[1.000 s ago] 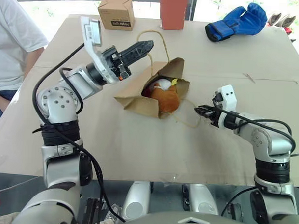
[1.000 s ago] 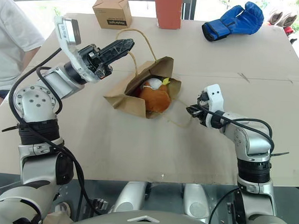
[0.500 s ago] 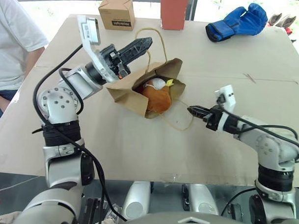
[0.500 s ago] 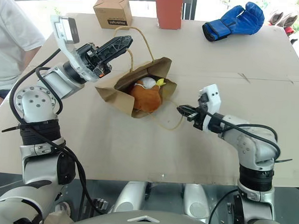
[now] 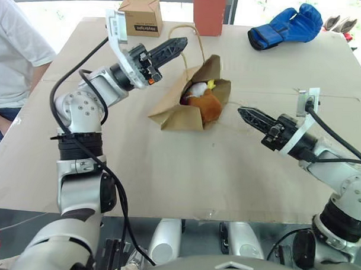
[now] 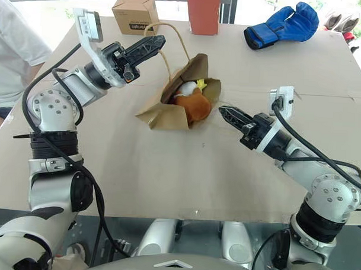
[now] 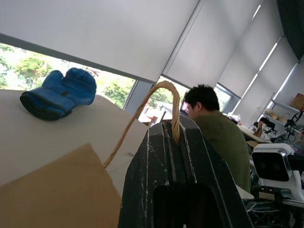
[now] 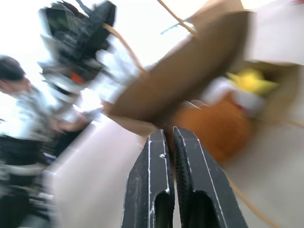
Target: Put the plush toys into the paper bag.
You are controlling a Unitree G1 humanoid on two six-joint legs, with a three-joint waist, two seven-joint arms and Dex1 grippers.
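Left hand (image 5: 179, 44) raised, pinching the paper bag (image 5: 184, 109) handle, right hand (image 5: 245, 113) level beside the bag, fingers nearly pressed together

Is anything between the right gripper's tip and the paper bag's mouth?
Yes: the near-side rope handle lies between the right gripper and the brown paper bag, per the left eye view.

A broad table (image 5: 167, 176) covered in tan kraft paper, taped at a seam, fills the middle of the room. Beyond its far edge stand large windows (image 7: 28, 71) with green trees outside (daylight floods in strongly), and pale roller blinds (image 7: 104, 33) hang over the upper panes between dark frames. Desks and shelves (image 7: 280, 118) line the far side, where a person (image 7: 213, 128) sits.
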